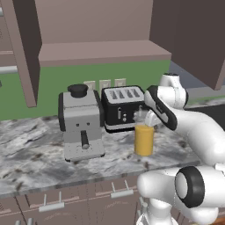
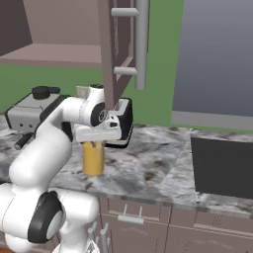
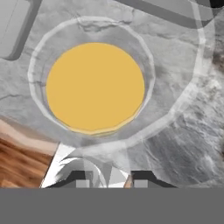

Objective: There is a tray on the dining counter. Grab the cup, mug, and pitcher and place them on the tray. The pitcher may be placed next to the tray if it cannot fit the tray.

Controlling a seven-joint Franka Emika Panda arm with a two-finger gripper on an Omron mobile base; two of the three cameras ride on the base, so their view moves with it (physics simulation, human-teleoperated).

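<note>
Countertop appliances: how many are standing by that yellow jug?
2: a grey coffee machine at the left and a black four-slot toaster beside it, just behind the pitcher. Others may sit outside the pictures.

The arm [image 1: 197, 132] is glossy white, built of thick rounded links like swollen tubes. Its joints carry dark charcoal rings and round black caps with pale grey centres. Behind the jaws, the hand [image 2: 101, 129] is a white block, and a black band runs along one forearm link.

Both base views flank the pitcher [image 1: 144, 139] on the counter; hand view looks straight down, close
</note>
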